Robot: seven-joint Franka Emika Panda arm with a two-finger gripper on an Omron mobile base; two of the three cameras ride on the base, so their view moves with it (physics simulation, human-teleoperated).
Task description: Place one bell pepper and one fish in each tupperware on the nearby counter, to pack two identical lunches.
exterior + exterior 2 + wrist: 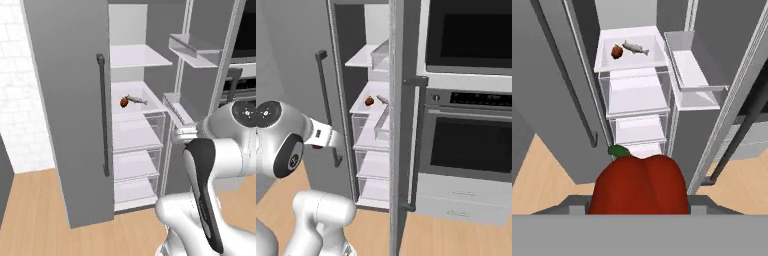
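Open grey fridge (70, 125) with white shelves, wall oven (466, 135) beside it, white brick wall (20, 100), wooden floor (35, 210)

No readable text, label, brand or number stands on anything here; the oven's control strip (476, 98) carries only marks too small to make out.
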